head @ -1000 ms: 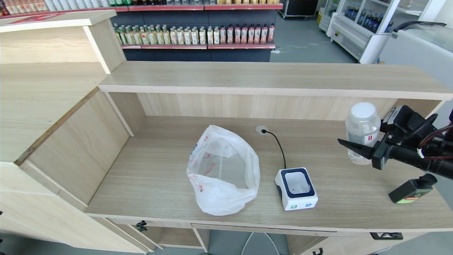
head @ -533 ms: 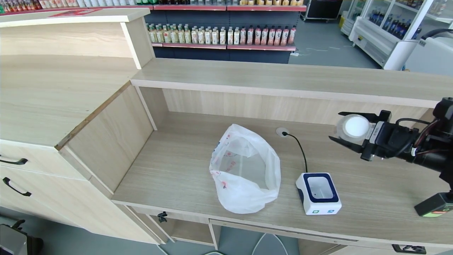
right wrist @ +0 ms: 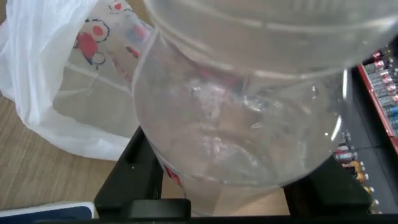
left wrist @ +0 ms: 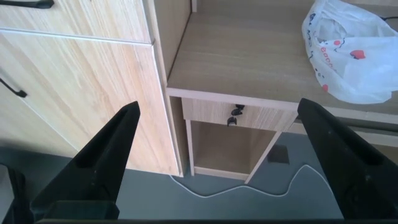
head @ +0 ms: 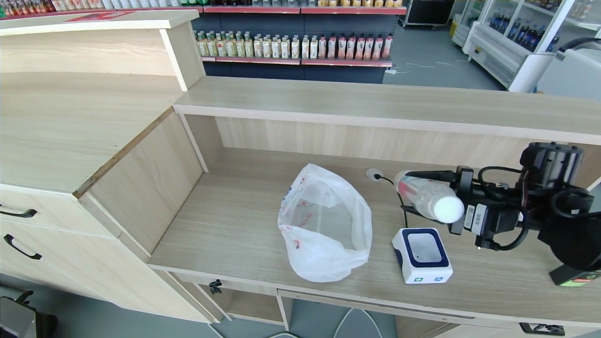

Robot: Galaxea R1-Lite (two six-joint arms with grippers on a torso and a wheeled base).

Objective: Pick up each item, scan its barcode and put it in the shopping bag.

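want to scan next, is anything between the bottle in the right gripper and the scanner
Nothing visible does. The bottle, held sideways in the right gripper, hangs over the counter close to the scanner, whose window is bare. The shopping bag lies open to the scanner's left, apart from it.

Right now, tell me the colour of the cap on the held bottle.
White cap on a clear bottle; the head view shows it best.
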